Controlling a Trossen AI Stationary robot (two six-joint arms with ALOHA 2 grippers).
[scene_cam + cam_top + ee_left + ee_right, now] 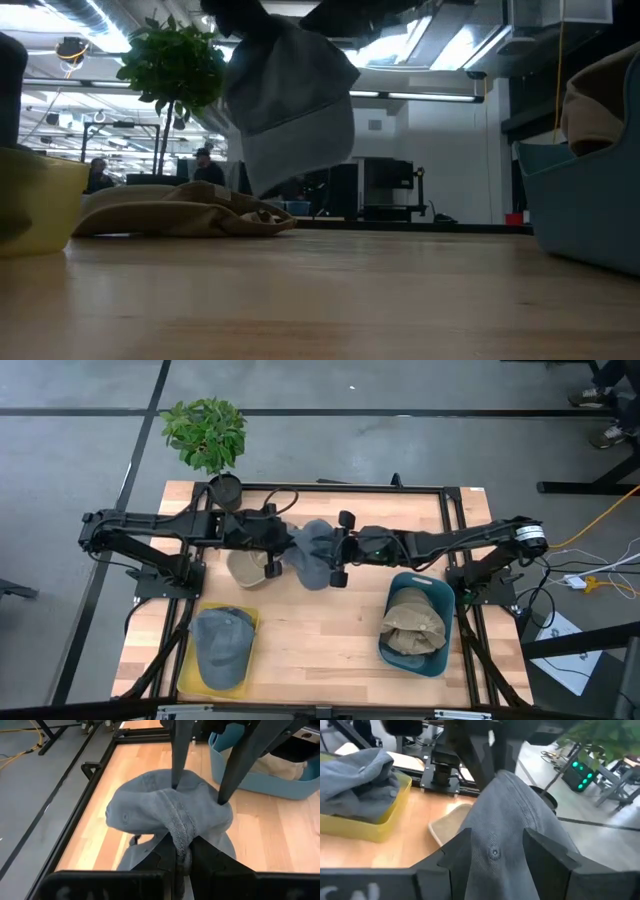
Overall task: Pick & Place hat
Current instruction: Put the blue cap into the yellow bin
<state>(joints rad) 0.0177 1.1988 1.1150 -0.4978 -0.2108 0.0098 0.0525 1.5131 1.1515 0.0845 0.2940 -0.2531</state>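
We have the grey hat [313,553] held in the air over the middle of the surface [320,630], between both arms. Our left pincer [182,851] is clamped together on a bunched fold of the hat's fabric, which bears its weight. Our right pincer [492,851] has its fingers apart, one on each side of the hat's crown, so we judge this a handover, with neither side yet free to let go.

The low view shows what the high view cannot: the hat hangs clear of the wood, above a tan hat [180,213] lying flat. The high view alone gives the layout: a yellow tray [187,670] holding another grey hat on the left, and a blue bin [440,658] with tan hats on the right. The left wrist view shows the pinch itself.
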